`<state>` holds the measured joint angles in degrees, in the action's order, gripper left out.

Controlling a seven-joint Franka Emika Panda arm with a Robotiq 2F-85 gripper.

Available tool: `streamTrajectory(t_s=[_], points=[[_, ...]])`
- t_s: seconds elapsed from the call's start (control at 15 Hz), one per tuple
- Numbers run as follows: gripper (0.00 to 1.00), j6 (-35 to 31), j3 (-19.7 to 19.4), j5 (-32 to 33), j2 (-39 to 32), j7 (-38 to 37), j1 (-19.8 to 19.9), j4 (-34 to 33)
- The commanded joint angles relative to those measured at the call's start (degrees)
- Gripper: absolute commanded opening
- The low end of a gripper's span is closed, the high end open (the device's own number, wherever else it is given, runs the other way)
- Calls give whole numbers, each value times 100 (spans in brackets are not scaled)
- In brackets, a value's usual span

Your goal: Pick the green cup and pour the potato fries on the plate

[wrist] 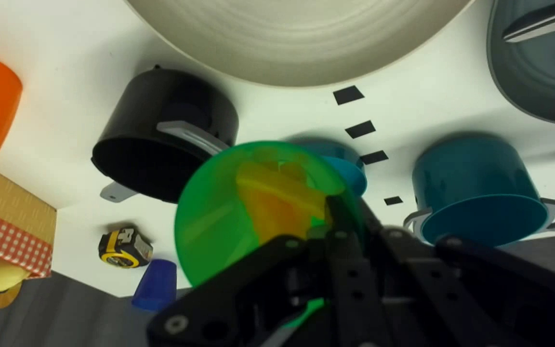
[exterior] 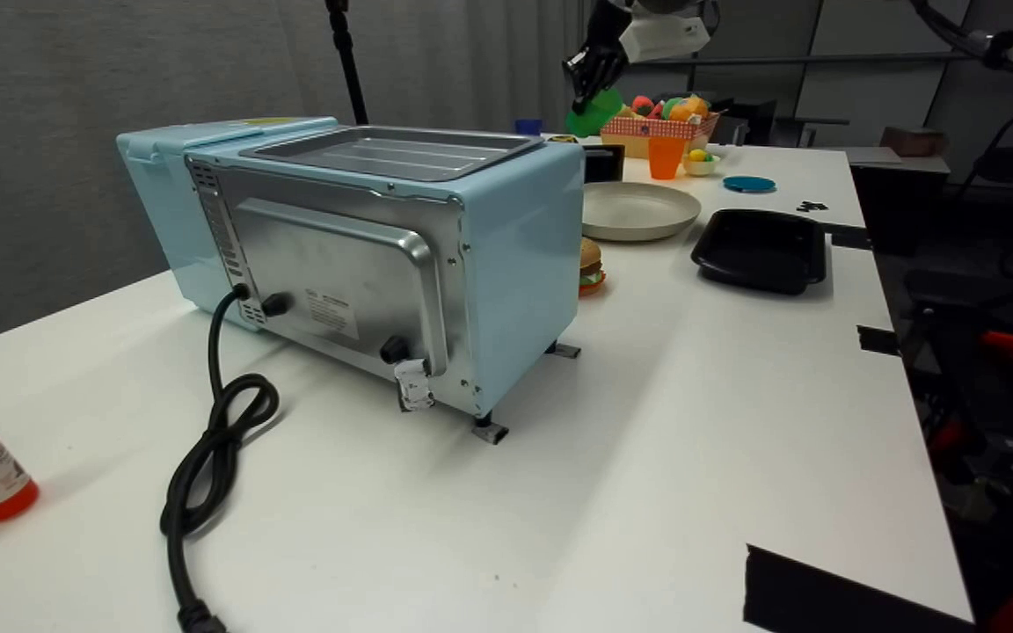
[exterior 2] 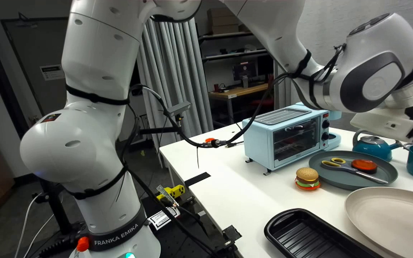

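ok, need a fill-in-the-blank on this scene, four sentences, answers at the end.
1. The green cup in the gripper contains yellow potato ____.
2. In the wrist view, the blue cup is beside a yellow-and-black ____.
3. In an exterior view, a toy ____ sits between the toaster oven and the cream plate.
4. A pair of ____ lies on the gray plate.

Missing words: fries; tape measure; burger; scissors.

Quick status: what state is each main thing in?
Bright green plastic cup: held aloft
Black gripper: shut on green cup
Yellow potato fries: inside green cup
Round cream plate: no fries visible
Boxy blue toaster oven: door shut
Round teal kettle: lid on
Yellow-handled scissors: closed
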<state>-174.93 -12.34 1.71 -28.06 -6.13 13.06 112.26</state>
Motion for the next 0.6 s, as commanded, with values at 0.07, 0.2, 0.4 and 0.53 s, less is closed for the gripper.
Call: streamTrajectory(t_s=[0.07, 0.2, 0.4, 0.53], points=[[2, -1685, -438, 45, -3, -116, -380, 702], [2, -2369, -560, -35, -16, -3, -471, 982], [2, -3385, -693, -119, -95, 131, -572, 1322], [2, -4017, -447, -367, -137, 459, -377, 1504]])
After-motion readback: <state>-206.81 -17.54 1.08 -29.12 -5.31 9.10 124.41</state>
